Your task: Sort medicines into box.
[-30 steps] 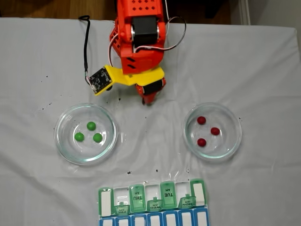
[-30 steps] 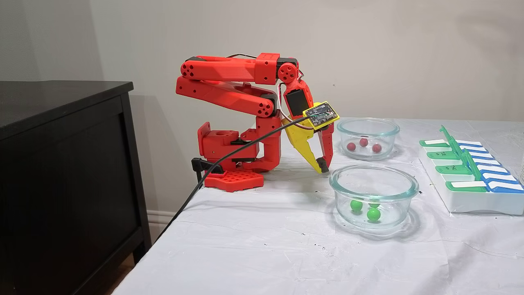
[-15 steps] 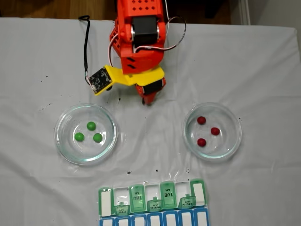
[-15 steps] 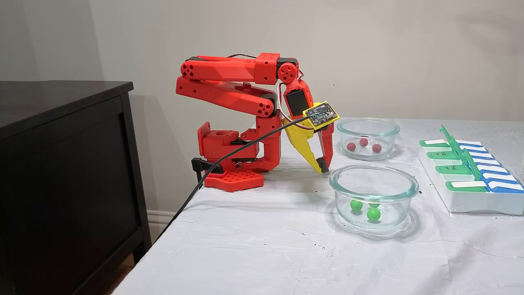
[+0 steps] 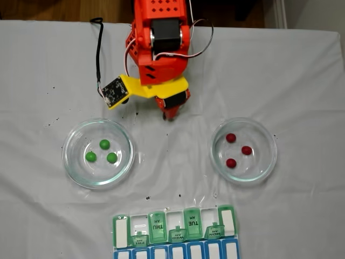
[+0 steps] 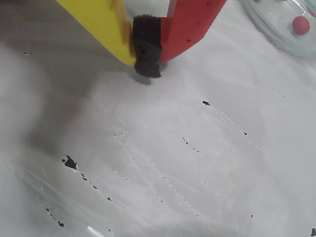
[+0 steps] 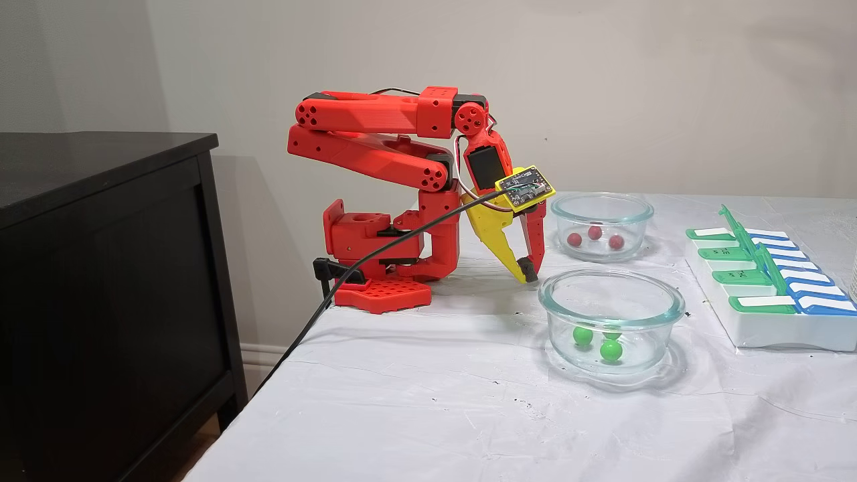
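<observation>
Red printed arm segments are seen folded back on themselves in a fixed view, with the gripper (image 7: 528, 272) angled down toward the white cloth (image 7: 428, 402) between two glass dishes. Its yellow and red fingers are pressed together on a black foam pad, nothing pinched. Nothing is seen to have changed from the earlier pictures; the pose is held. Three glossy green balls (image 5: 102, 152) are found in the round clear left dish (image 5: 73, 167) of a fixed view, and three dark red balls (image 5: 236, 150) in the right dish (image 5: 267, 167). The translucent green pill organizer (image 5: 175, 225) is placed near the lower edge, several lids raised.
</observation>
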